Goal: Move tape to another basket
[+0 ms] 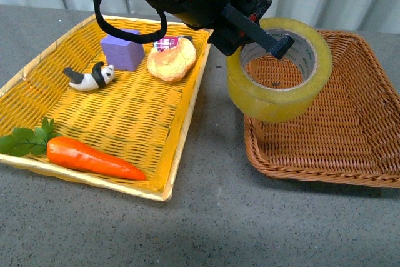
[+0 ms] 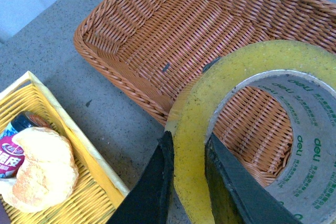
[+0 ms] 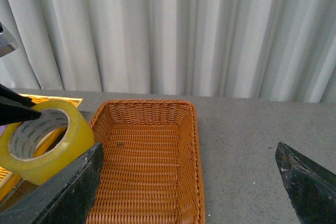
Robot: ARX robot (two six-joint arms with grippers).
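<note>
We see the left gripper [image 1: 256, 45] clamping the tape [image 1: 281, 101], one finger inside the core, the other probably hidden outside. The roll hangs over the basket's [image 1: 294, 164] near left corner. Beside it on the tabletop [image 1: 219, 229], a yellow tray [image 1: 181, 148] holds a carrot [image 1: 94, 157], panda [image 1: 90, 77], purple block [image 1: 123, 51] and bun [image 1: 170, 60].

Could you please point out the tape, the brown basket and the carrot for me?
tape [image 1: 275, 101], front view, yellow outer band.
brown basket [image 1: 312, 168], front view, near wall.
carrot [image 1: 90, 157], front view, orange body.
</note>
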